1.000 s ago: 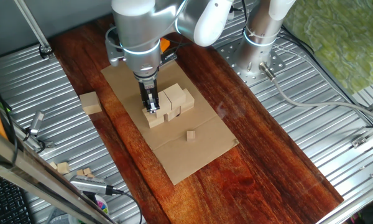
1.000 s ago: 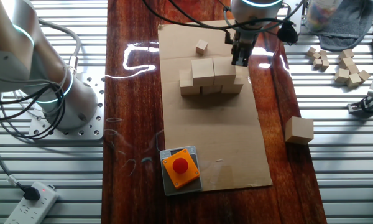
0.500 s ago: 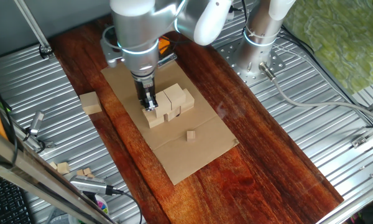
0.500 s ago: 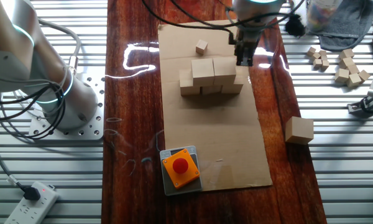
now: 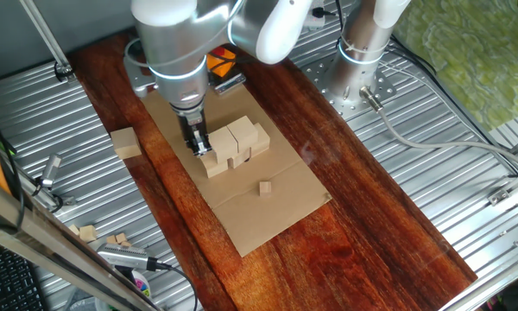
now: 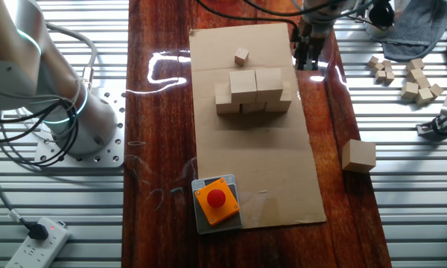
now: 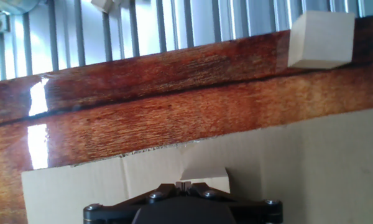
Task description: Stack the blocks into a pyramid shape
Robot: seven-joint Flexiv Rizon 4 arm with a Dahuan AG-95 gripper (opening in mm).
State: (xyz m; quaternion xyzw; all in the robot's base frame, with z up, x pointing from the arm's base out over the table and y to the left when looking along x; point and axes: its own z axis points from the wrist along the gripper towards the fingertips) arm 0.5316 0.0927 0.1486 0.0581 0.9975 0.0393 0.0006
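Five pale wooden blocks form a stack (image 5: 234,143) (image 6: 253,92) on the cardboard sheet (image 5: 272,216) (image 6: 261,164): three below, two on top. Another block (image 5: 125,142) (image 6: 357,155) (image 7: 320,38) lies alone at the edge of the wooden board, by the ribbed metal. My gripper (image 5: 197,143) (image 6: 307,59) (image 7: 184,183) hangs just beside the stack's end, on the lone block's side, raised a little. It is shut with nothing in it. In the hand view a pale block corner (image 7: 206,178) shows right behind the fingertips.
A tiny wooden cube (image 5: 264,187) (image 6: 241,56) sits on the cardboard near the stack. An orange button box (image 6: 214,199) stands at one end of the cardboard. Several small wooden bits (image 6: 413,74) lie on the ribbed metal. The arm's base (image 6: 82,119) stands beside the board.
The gripper has drawn away from the stack's end block, moving sideways toward the lone block's side and rising slightly. The blocks have not moved.
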